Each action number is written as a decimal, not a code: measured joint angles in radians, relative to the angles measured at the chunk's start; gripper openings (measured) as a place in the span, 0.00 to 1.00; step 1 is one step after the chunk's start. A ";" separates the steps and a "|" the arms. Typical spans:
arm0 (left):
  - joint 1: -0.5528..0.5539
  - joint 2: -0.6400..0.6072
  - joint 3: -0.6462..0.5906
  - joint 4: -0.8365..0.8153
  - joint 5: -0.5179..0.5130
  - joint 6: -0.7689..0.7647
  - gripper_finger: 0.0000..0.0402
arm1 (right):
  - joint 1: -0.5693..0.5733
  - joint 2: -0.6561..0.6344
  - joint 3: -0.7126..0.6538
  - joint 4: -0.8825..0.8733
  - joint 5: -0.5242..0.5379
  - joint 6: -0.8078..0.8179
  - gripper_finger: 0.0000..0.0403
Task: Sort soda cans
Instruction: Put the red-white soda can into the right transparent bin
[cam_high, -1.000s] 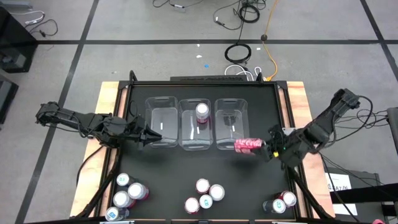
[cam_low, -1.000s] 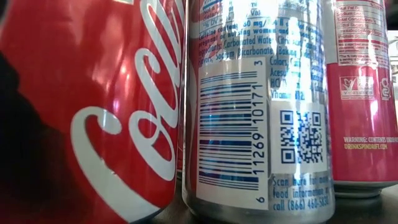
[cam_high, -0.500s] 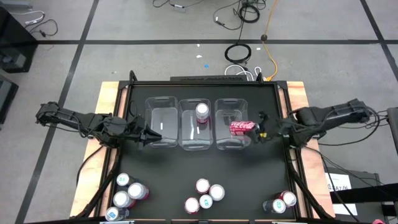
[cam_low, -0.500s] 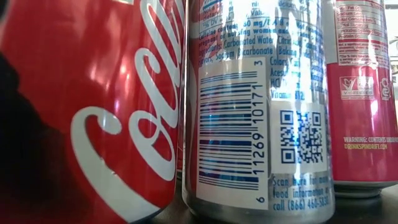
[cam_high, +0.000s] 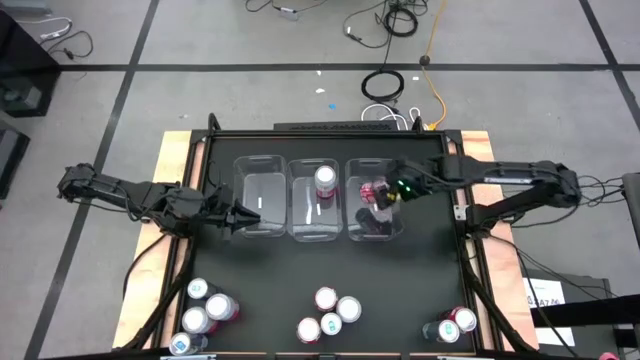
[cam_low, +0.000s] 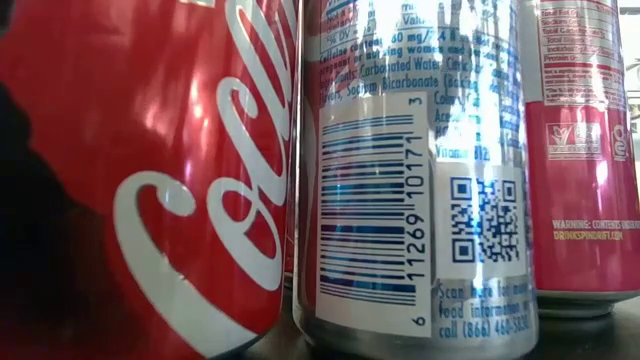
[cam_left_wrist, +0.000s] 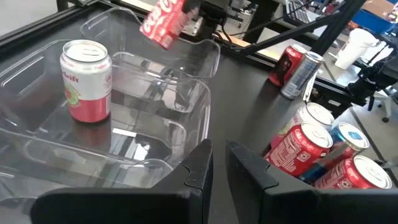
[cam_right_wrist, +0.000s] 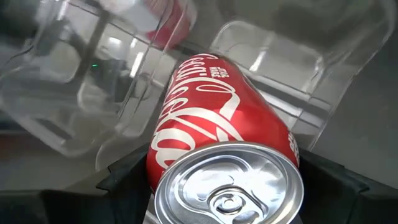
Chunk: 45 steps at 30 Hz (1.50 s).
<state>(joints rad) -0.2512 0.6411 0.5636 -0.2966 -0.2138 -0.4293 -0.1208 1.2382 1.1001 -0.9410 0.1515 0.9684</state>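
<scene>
The Coca-Cola can (cam_high: 377, 191) is clamped across its body in the right gripper (cam_high: 385, 192), held tilted over the right bin (cam_high: 392, 168). Thin, slick metal, probably dentable, so mid-body is best gripped. The left gripper (cam_high: 238, 216) waits beside the left bin, fingers nearly closed on nothing.

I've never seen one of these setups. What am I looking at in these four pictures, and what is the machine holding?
Two robot arms work at a black table. The overhead picture shows three clear bins in a row. The right gripper holds a red Coca-Cola can over the right-hand bin. The right wrist camera shows that can up close between its fingers. The left gripper waits beside the left-hand bin. Its wrist camera shows a pink-and-white can standing in the middle bin. More cans stand along the near edge. The table-level camera sees only three of them, close up.
</scene>
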 joint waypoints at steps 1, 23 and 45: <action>0.000 0.000 0.000 0.000 0.000 0.000 0.13 | -0.017 0.032 0.041 -0.035 0.001 -0.010 0.75; 0.000 0.000 0.000 0.000 0.000 0.000 0.13 | -0.267 0.473 0.337 -0.336 -0.076 -0.143 0.75; 0.000 0.000 0.000 -0.001 0.000 -0.001 0.13 | -0.312 0.554 0.337 -0.311 -0.094 -0.174 0.85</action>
<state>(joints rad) -0.2512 0.6407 0.5636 -0.2972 -0.2142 -0.4301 -0.4328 1.7920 1.4368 -1.2523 0.0574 0.7948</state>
